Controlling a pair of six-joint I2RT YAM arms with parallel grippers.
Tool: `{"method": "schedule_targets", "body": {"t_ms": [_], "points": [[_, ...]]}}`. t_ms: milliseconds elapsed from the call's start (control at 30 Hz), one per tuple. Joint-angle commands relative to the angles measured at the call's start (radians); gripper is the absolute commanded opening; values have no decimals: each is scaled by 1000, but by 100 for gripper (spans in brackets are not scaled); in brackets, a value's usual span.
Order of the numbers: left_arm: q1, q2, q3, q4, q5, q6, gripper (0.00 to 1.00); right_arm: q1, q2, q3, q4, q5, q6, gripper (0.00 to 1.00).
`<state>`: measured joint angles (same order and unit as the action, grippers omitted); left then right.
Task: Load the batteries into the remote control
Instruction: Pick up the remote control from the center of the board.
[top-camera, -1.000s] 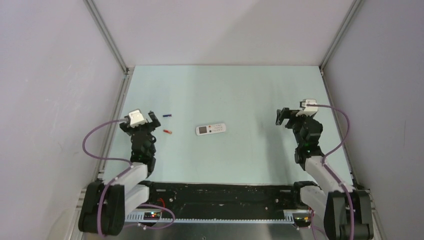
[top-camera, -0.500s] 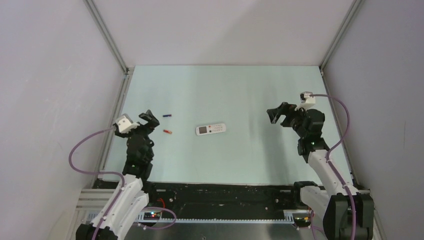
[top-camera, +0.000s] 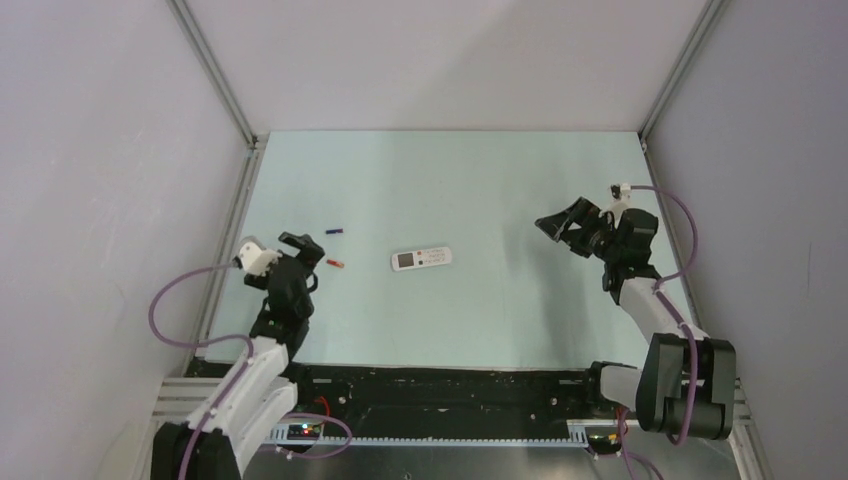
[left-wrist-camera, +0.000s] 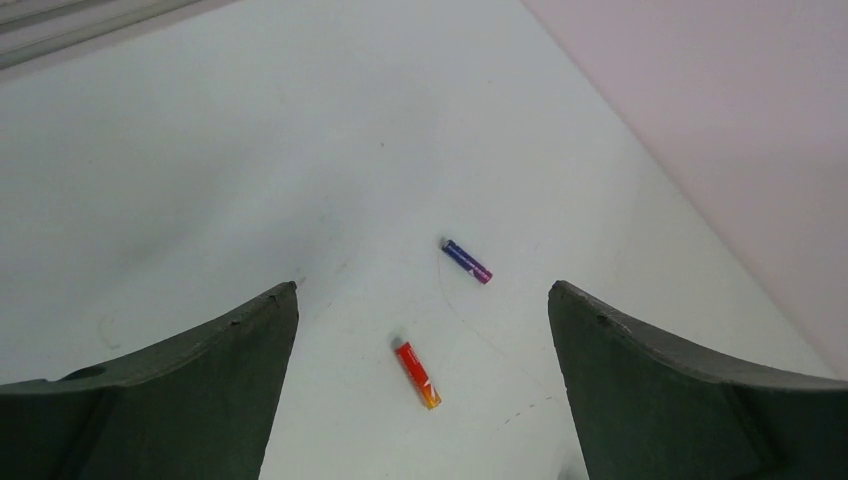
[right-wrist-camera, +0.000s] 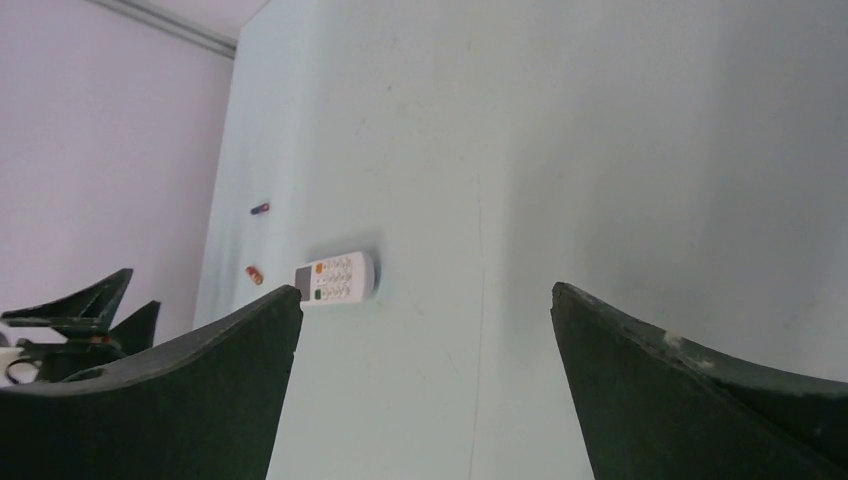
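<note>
Top external has our left pincer (top-camera: 303, 247) hanging wide open with nothing in it, near the tiny red-orange cylinder battery (top-camera: 336, 264) on the pale green counter (top-camera: 450, 170). The tiny dark blue cylinder battery (top-camera: 334, 231) lies a bit farther back, apart from the red one. The small white rectangular remote control (top-camera: 421, 259) sits mid-counter, buttons up, off to the right of both. ~ OP

Our right pincer (top-camera: 560, 222) is spread wide and empty as well, up off the counter and well apart from the remote. We reckon nothing's loaded yet. What do we think bites us first? ~ reply

Our bet is the red battery. It's thin and round, so if we come down off-centre, one jaw could nudge it and it rolls, maybe into the blue one. Left wrist shows it lying slantwise between the jaws, not squared up. Closing on it like that could twist it out rather than trap it. ~ OP

Also, the remote's face-up, so its back is hidden from us. We'd likely have to flip it, and a flat, slick handset could skate across the counter if we catch it by one edge only. ~ reply
</note>
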<state>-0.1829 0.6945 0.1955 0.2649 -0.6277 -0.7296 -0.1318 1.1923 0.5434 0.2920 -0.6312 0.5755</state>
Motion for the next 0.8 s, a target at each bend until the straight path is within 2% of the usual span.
{"method": "schedule_targets", "body": {"t_ms": [0,100,200,267,333,433,500,567,600,633,700,767], "points": [[-1,136,178,-149,-23,-61,98,23,-54,76,-119,180,-51,100],[-1,200,279,-284,28,-40,98,5,-72,95,-216,287,-28,100],[-1,198,300,-339,34,-35,98,-64,-53,96,-252,293,68,100],[0,159,291,-356,19,-32,99,-122,-16,96,-240,236,129,100],[2,124,277,-359,23,-19,100,-176,41,91,-186,72,158,100],[2,99,267,-359,41,-8,100,-186,87,90,-126,22,156,100],[1,101,268,-359,56,4,100,-124,50,100,-130,116,98,100],[1,117,272,-359,70,16,100,15,7,146,-200,330,-28,100],[1,131,276,-359,73,20,100,142,2,185,-248,497,-123,100],[1,138,277,-360,72,24,100,255,9,206,-264,558,-168,100],[1,156,279,-362,69,26,100,324,43,255,-284,606,-242,100],[2,158,276,-360,69,28,100,313,83,274,-268,521,-255,100]]}}
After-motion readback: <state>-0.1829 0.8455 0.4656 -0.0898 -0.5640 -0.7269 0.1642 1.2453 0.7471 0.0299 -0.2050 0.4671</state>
